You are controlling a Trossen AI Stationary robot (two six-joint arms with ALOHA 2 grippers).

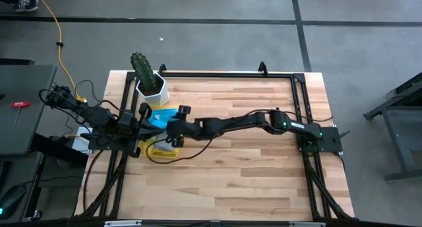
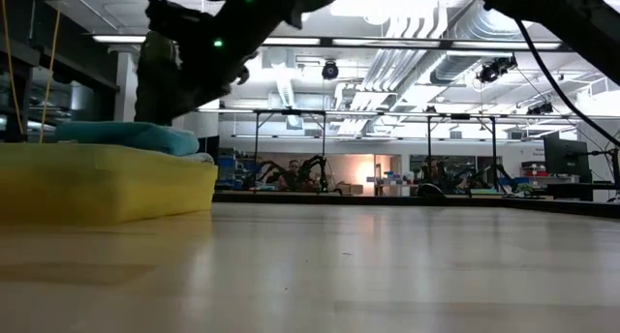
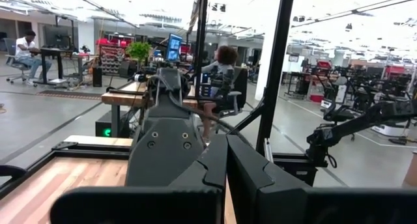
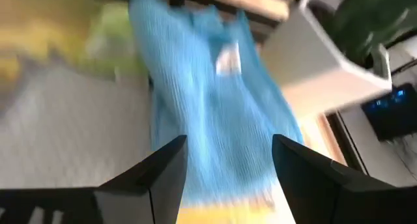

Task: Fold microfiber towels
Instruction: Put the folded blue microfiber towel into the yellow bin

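Note:
A light blue microfiber towel (image 4: 215, 100) lies rumpled on top of a pile of towels in the yellow tray (image 2: 97, 183), at the table's left side beside the cactus pot. A pale grey towel (image 4: 71, 126) and a lime green one (image 4: 114, 28) lie beside it. My right gripper (image 4: 225, 172) hovers open just over the blue towel (image 1: 160, 117), a finger on either side and nothing between them. My right arm reaches across the table from the right. My left gripper (image 3: 225, 178) is shut and empty, held up at the table's left edge.
A white pot (image 1: 153, 88) with a green cactus (image 1: 141, 67) stands right behind the tray, close to my right gripper. The black frame rails (image 1: 224, 75) run along the table's edges. Bare wooden tabletop (image 1: 250, 167) stretches from the middle to the right.

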